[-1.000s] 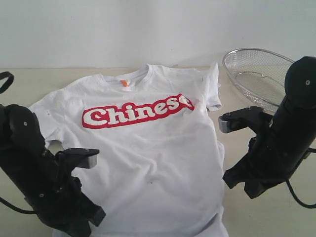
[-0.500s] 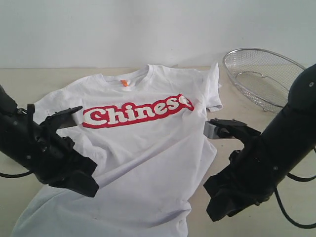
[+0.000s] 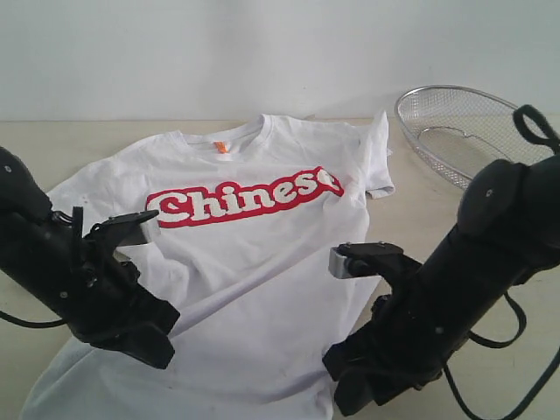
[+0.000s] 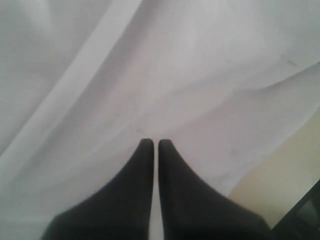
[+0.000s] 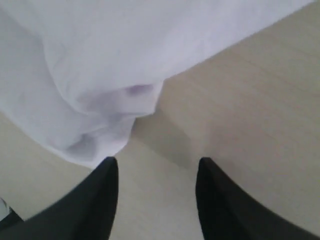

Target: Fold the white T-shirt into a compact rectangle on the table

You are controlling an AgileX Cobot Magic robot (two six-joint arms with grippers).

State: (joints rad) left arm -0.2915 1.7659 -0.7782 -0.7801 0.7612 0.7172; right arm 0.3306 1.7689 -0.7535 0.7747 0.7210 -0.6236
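The white T-shirt (image 3: 262,254) lies face up on the table (image 3: 429,210), red lettering showing and the collar at the far side. My left gripper (image 3: 153,346) is low over the shirt's lower left part. In the left wrist view its fingers (image 4: 155,142) are shut together above smooth white cloth (image 4: 150,75), and no fold shows between them. My right gripper (image 3: 350,394) sits at the shirt's lower right edge. Its jaws (image 5: 156,161) stand open over bare table (image 5: 240,100), with a rumpled shirt edge (image 5: 100,60) just ahead of the tips.
A silver wire-mesh basket (image 3: 459,131) stands at the back right of the table. A strip of tabletop (image 4: 280,175) shows beside the cloth in the left wrist view. A white wall runs behind the table.
My right arm has come down and left to the shirt's lower right edge, and its jaws have opened. My left arm moved up. The shirt's lower left hem now spreads further left.
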